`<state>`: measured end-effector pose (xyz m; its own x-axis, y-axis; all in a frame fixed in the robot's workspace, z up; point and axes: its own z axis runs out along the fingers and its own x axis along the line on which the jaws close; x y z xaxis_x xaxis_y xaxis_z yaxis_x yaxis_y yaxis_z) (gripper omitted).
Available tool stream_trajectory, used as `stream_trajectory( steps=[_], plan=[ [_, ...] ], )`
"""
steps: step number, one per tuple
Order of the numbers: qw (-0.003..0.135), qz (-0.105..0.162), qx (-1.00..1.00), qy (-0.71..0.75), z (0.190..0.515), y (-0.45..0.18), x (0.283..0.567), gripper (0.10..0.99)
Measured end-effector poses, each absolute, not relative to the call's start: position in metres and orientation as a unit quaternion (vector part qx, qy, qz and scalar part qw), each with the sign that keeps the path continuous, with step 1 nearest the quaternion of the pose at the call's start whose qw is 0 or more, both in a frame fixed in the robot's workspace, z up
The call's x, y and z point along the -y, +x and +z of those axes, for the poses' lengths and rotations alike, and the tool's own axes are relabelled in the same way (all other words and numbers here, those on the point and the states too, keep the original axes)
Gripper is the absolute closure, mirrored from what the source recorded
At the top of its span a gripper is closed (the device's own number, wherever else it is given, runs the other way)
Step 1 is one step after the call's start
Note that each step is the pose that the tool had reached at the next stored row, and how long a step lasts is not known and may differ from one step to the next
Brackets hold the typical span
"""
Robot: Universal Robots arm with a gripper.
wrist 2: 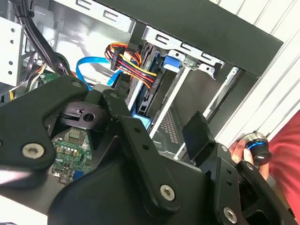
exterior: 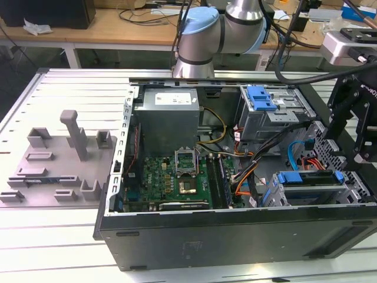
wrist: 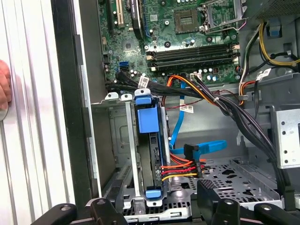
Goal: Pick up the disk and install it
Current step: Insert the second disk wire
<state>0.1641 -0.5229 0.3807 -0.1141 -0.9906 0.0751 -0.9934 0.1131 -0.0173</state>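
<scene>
on the slatted metal table [exterior: 70,88], in the exterior view, an open black computer case [exterior: 235,236] lies on its side with its inside facing up. behind it rises the robot arm [exterior: 206,35], grey with a blue joint cap. a grey power supply box [exterior: 168,118] sits at the far end of the case, with the green motherboard [exterior: 177,177] just in front of it. on the exterior view's left, right beside the case, lies a grey fixture of moulded holders [exterior: 59,159].

the black gripper [exterior: 353,124] hangs over the case's edge on the exterior view's right, above the drive cage [exterior: 306,191]. its fingers [wrist 2: 197,136] appear in the second wrist view as dark links and a flat pad with nothing between them; they are spread.

the disk [wrist: 152,154] already sits in the drive cage, standing on edge between the metal rails (its blue bracket shows at both ends in the first wrist view). red, orange and yellow power wires [wrist: 180,169] and a blue data cable [wrist: 206,146] run to its side. in the exterior view the disk [exterior: 309,180] lies near the case's front corner. a person's hand [wrist: 3,89] rests on the table beside the case.
</scene>
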Motion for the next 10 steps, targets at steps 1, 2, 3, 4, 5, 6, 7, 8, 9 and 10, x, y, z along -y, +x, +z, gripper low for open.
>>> stream_trajectory(
  steps=[1,2,3,4,5,6,7,8,9,10],
  plan=[
    [0.022,0.031,0.746,0.665,0.3808,0.1641,0.5229,0.361],
    [0.022,0.031,0.746,0.665,0.3809,0.1641,0.5229,0.361],
    [0.022,0.031,0.746,0.665,0.381,0.1641,0.5229,0.361],
    [0.022,0.031,0.746,0.665,0.3811,0.1641,0.5229,0.361],
    [0.022,0.031,0.746,0.665,0.3813,0.1641,0.5229,0.361],
    [0.022,0.031,0.746,0.665,0.3813,0.1641,0.5229,0.361],
    [0.022,0.031,0.746,0.665,0.3814,0.1641,0.5229,0.361],
    [0.022,0.031,0.746,0.665,0.3814,0.1641,0.5229,0.361],
    [0.022,0.031,0.746,0.665,0.3815,0.1641,0.5229,0.361],
    [0.026,0.035,0.745,0.665,0.3815,0.1641,0.5186,0.361]
  ],
)
